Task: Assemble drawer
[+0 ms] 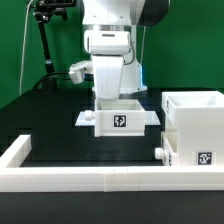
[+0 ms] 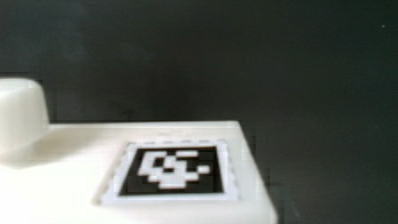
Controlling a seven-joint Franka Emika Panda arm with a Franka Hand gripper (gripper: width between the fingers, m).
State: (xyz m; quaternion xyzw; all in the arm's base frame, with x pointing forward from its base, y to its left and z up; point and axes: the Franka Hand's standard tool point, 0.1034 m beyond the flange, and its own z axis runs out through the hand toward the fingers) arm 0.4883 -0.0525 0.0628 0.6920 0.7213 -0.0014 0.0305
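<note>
A small open-top white box [image 1: 120,115] with a black-and-white tag on its near face is held just above the table's middle. My gripper [image 1: 108,98] reaches down into its rim on the exterior view's left, and the box wall hides the fingertips. The wrist view shows a tagged white face of the box [image 2: 173,168] very close and blurred, with a rounded white part [image 2: 18,120] beside it. No fingers show there. The tall white housing [image 1: 197,128] stands at the exterior view's right, with a knob [image 1: 160,152] low on its side.
The marker board [image 1: 86,118] lies flat under and behind the small box. A low white wall [image 1: 70,176] edges the black table at the front. A black stand [image 1: 45,45] rises at the back on the exterior view's left.
</note>
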